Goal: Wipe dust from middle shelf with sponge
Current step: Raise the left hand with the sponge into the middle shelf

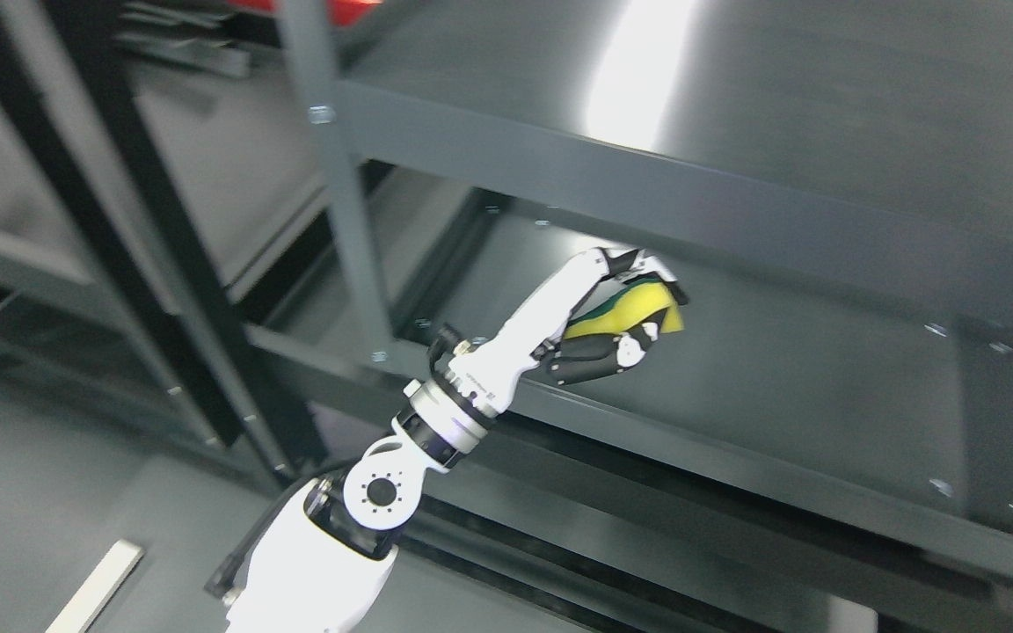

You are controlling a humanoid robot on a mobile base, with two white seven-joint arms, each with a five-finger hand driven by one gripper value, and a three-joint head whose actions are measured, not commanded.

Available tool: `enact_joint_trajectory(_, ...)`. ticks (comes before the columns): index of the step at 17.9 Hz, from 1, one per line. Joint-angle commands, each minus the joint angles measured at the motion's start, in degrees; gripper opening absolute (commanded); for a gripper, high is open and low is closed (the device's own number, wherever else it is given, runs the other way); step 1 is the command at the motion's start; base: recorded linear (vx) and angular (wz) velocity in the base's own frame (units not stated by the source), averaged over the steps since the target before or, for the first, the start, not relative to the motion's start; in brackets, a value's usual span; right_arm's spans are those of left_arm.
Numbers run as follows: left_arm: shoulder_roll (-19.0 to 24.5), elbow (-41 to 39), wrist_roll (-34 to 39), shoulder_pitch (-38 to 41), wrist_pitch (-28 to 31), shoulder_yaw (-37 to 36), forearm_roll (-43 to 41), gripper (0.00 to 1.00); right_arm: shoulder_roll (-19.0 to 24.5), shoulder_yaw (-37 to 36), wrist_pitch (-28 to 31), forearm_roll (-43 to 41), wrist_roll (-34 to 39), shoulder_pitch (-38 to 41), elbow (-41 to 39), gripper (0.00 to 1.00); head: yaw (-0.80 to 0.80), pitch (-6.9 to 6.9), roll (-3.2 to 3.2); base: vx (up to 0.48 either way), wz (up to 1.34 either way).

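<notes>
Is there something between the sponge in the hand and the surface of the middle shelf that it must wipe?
Nothing visible stands in the way. The left hand holds the yellow-green sponge already inside the opening, under the upper shelf and over the middle shelf. The surface around it looks bare. Whether the sponge touches it cannot be told.

A dark grey metal shelf unit (pixel 559 176) — its middle shelf (pixel 823 387) lies bare and dully shining, the top shelf (pixel 823 97) catching a bright glare. Below, grey floor (pixel 32 510) — a pale strip (pixel 98 587) lies on it.
</notes>
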Motion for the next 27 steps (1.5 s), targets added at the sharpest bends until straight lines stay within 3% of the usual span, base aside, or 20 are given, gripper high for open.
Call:
enact_joint_trajectory(1,0.0,3.1,-0.2,-7.0,-5.6,-14.8,-7.1,0.01,-1.0,0.0,0.0,0.0,0.0,-0.1,-1.0,1.0,0.0,0.0,0.0,-0.012,-0.81)
enact_joint_trajectory(9,0.0,3.1,-4.5,-10.5,-7.8,-23.9,-11.0,0.01,-1.0,0.0,0.0,0.0,0.0,0.0,-1.0,1.0,0.0,-0.02,0.0,0.003,-0.5)
enact_joint_trajectory(18,0.0,2.3,-5.5,-27.4,-18.1,-26.0,-12.5,0.0,-1.0,0.0,0.0,0.0,0.0,0.0,-1.0,1.0,0.0,-0.03,0.0,-0.009,-0.11)
enact_joint_trajectory(23,0.0,2.6,-8.6,-32.8,-25.3,-14.7,-20.0,0.0,-1.0,0.0,0.0,0.0,0.0,0.0,-1.0,1.0,0.0,-0.03,0.0,-0.057,-0.28)
enact_joint_trajectory(27,0.0,0.8,-17.6,-36.5,-30.3,-3.0,-23.6,0.0,-1.0,0.0,0.0,0.0,0.0,0.0,-1.0,1.0,0.0,-0.04,0.0,-0.062,-0.23)
